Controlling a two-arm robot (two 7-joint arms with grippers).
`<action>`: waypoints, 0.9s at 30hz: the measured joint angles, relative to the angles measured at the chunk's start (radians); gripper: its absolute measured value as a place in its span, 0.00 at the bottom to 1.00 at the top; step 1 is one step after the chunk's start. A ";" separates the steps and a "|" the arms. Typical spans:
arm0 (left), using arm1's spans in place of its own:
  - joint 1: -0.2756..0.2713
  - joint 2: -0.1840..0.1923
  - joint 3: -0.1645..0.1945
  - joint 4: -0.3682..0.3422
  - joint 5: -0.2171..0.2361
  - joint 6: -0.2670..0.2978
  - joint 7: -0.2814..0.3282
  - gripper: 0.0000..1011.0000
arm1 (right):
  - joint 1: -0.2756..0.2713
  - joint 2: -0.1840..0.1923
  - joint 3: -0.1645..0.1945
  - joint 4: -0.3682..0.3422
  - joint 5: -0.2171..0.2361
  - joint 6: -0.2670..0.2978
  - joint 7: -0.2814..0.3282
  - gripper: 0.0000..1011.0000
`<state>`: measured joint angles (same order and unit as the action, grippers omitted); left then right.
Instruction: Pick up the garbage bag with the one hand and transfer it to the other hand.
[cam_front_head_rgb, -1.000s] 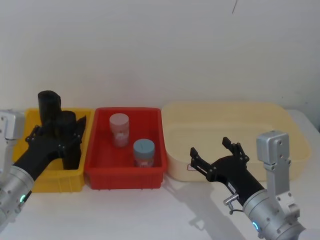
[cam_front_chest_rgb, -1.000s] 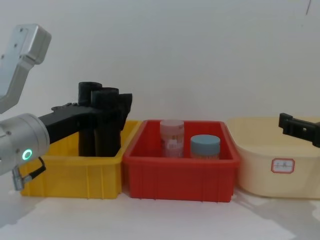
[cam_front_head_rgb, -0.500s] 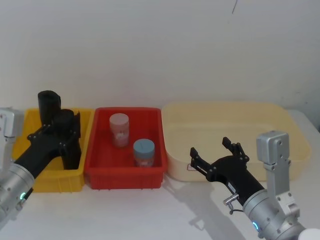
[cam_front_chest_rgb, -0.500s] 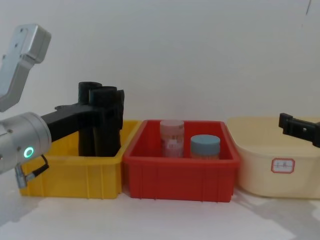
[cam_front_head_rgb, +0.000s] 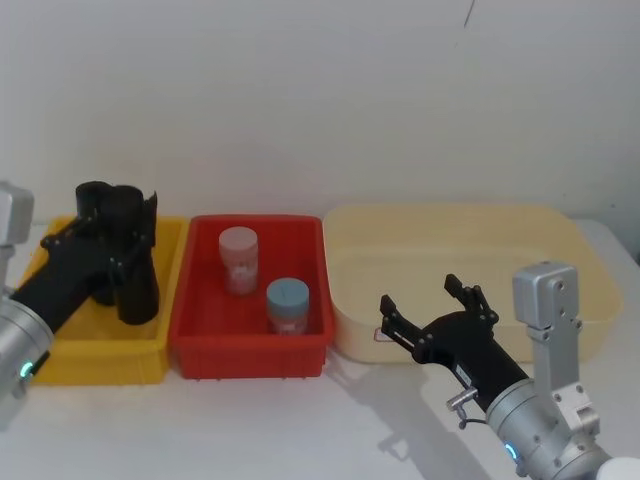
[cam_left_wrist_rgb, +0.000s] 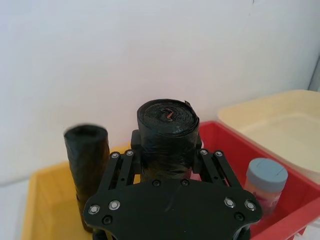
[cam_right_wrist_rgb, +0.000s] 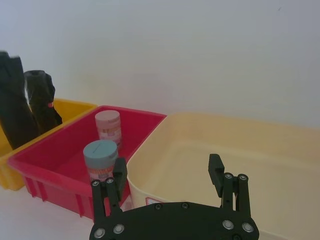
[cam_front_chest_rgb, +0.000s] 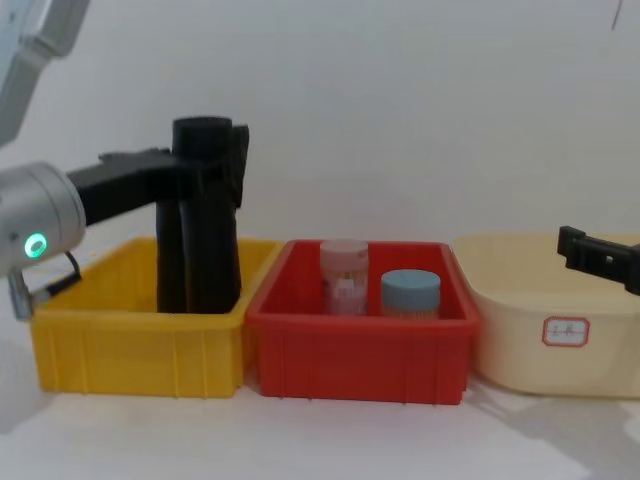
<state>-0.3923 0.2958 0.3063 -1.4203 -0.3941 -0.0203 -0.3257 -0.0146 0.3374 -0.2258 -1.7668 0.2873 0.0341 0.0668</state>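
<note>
1. Three containers stand in a row by the wall, rims just beside each other: yellow bin (cam_front_head_rgb: 100, 355), red bin (cam_front_head_rgb: 250, 350) and cream tub (cam_front_head_rgb: 450, 225). The counter (cam_front_head_rgb: 300, 430) in front lies open
2. The left end effector (cam_front_chest_rgb: 212, 165) is clenched on the upright garbage bag (cam_front_chest_rgb: 212, 250) over the yellow bin; its lower end seems to sit below the rim
3. There are two rolls: the second black roll (cam_front_head_rgb: 93, 200) stands just beside it
4. Two jars stand in the red bin: pink-lidded jar (cam_front_head_rgb: 238, 258), blue-lidded jar (cam_front_head_rgb: 287, 305)
5. The right end effector (cam_front_head_rgb: 422, 298), fingers spread, hovers before the tub
</note>
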 joint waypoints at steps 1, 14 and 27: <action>0.001 0.004 -0.001 -0.010 0.002 0.006 0.000 0.50 | 0.000 0.000 0.000 0.000 0.000 0.000 0.000 0.99; -0.060 0.055 0.013 -0.110 0.012 0.065 -0.072 0.50 | 0.000 0.000 0.000 0.000 0.000 0.000 0.000 0.99; -0.220 -0.004 0.092 0.022 0.000 0.051 -0.194 0.50 | 0.000 0.000 0.000 0.000 0.000 0.000 0.000 0.99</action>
<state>-0.6128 0.2919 0.3985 -1.3987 -0.3940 0.0307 -0.5199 -0.0146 0.3375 -0.2258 -1.7668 0.2873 0.0340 0.0668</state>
